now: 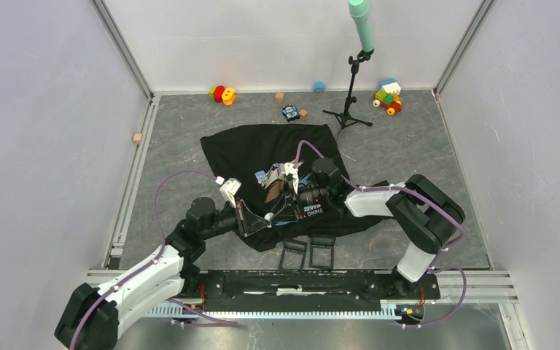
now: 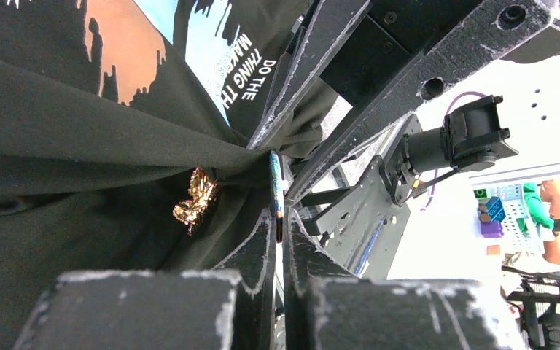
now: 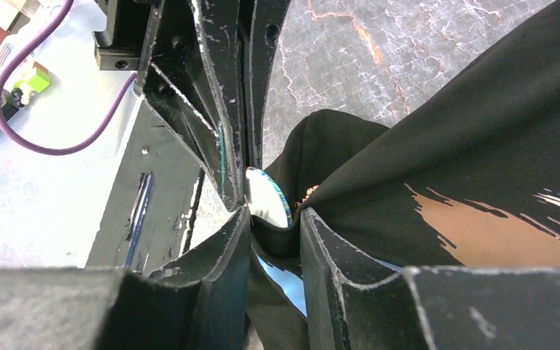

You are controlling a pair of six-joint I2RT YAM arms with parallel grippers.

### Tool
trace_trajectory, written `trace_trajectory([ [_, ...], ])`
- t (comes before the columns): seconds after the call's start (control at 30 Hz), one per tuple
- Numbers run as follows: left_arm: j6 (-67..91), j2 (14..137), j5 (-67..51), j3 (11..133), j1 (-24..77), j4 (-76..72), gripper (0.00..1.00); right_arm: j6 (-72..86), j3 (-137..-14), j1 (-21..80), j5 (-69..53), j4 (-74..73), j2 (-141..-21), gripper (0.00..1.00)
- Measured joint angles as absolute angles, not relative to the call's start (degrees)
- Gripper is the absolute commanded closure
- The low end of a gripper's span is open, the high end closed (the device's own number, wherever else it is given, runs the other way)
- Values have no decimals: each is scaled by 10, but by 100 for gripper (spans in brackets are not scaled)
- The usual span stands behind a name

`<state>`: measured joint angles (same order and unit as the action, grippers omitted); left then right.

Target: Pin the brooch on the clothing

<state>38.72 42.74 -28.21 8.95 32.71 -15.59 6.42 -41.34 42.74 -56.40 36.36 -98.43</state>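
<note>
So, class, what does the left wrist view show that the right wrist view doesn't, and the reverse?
Left wrist only: the whole gold glittery ornament on the shirt, readable white lettering, and the round badge seen edge-on. Right wrist only: the badge's pale face and the marbled grey table. Both: the black shirt bunched between the left gripper, shut on the badge, and the right gripper, pinching fabric.

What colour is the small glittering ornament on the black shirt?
Gold and sparkling. The ornament on the shirt shows best in the left wrist view.
</note>
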Motion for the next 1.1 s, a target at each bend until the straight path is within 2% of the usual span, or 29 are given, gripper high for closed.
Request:
trace_trajectory([
  [0.2, 387, 427, -281, 90, 325, -156, 98, 98, -413, 428, -548, 382, -992, 69],
  [1.1, 387, 416, -229, 89, 322, -136, 98, 137, -406, 438, -453, 407, -994, 71],
])
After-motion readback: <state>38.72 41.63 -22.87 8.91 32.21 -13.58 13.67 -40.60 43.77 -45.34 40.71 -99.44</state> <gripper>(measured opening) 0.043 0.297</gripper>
